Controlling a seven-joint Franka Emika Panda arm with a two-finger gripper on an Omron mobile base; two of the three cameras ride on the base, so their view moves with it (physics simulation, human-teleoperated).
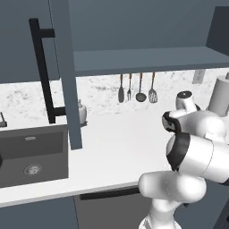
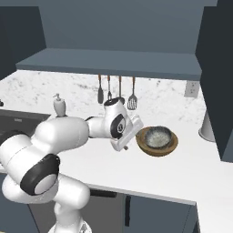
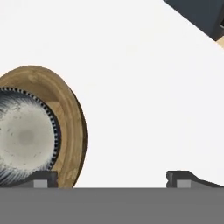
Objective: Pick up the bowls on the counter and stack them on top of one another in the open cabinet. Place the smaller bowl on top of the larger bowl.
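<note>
Left base view: counter (image 1: 120,147) plain white, dark sink (image 1: 31,156) set at its left; slate cabinet door (image 1: 65,76) stood open with black bar handle (image 1: 42,71); four utensils (image 1: 136,89) hung on the backsplash; soap dispenser (image 1: 82,112) beside the door.

Right base view: smaller bowl (image 2: 158,136) sat nested inside larger bowl (image 2: 148,146), both on the counter (image 2: 191,168) below the cabinet shelf (image 2: 113,61); the robot's hand was just left of them, its fingertips hidden.

Hand view: gripper (image 3: 111,178) spread wide, holding nothing; left fingertip (image 3: 41,178) overlapped the wooden rim (image 3: 72,131) in the picture, contact uncertain; right fingertip (image 3: 181,177) over bare counter.
</note>
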